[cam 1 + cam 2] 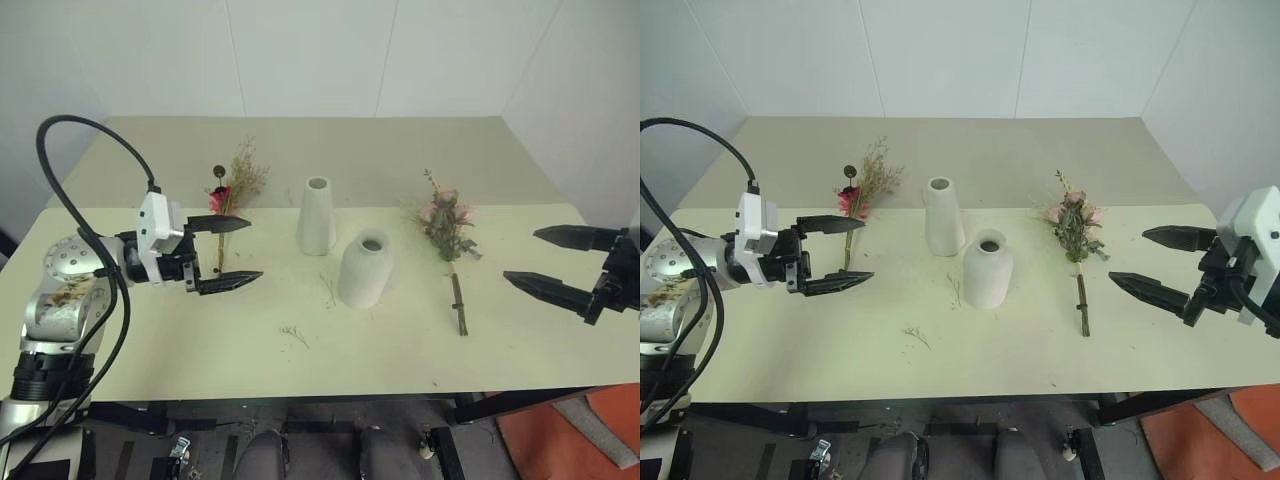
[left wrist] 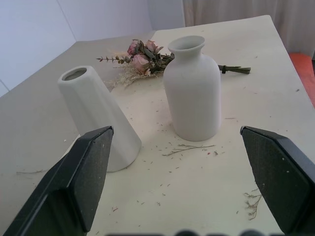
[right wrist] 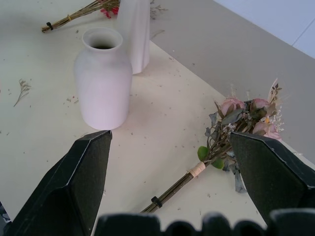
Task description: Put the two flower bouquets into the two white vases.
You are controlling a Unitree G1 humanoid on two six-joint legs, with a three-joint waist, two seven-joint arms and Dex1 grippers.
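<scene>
**Desk:** What's on the counter (image 1: 150,340), counted, left to right?

**Photographer:** Two bouquets, two vases, two pincers. At far left, the left pincer (image 1: 232,254) hovers above the counter, its arm coming in from nine o'clock, fingers aimed level toward three o'clock. Its two black fingers stand wide apart, with nothing between them. Just behind it, toward eleven o'clock, lies the dried grass bouquet (image 1: 232,190), flat on the counter, its red flower and tan sprigs at the twelve o'clock end and its stem running toward six.

**Desk:** And the vases?

**Photographer:** Both upright near the centre. The tall cone vase (image 1: 317,216) stands first; the rounded vase (image 1: 364,268) sits just beside it at about four o'clock, nearer the front edge. They are close, but a gap shows between them. Both mouths are unfilled.

**Desk:** Right side?

**Photographer:** The rose bouquet (image 1: 445,226) lies flat, well apart from the rounded vase at its three o'clock, blooms toward twelve, tied stems toward six. The right pincer (image 1: 561,263) hangs past it at far right, reaching in from three o'clock and pointing toward nine, fingers spread wide, holding nothing.

**Desk:** Anything else?

**Photographer:** Small loose twigs (image 1: 294,334) scattered on the counter in front of the vases.
</scene>
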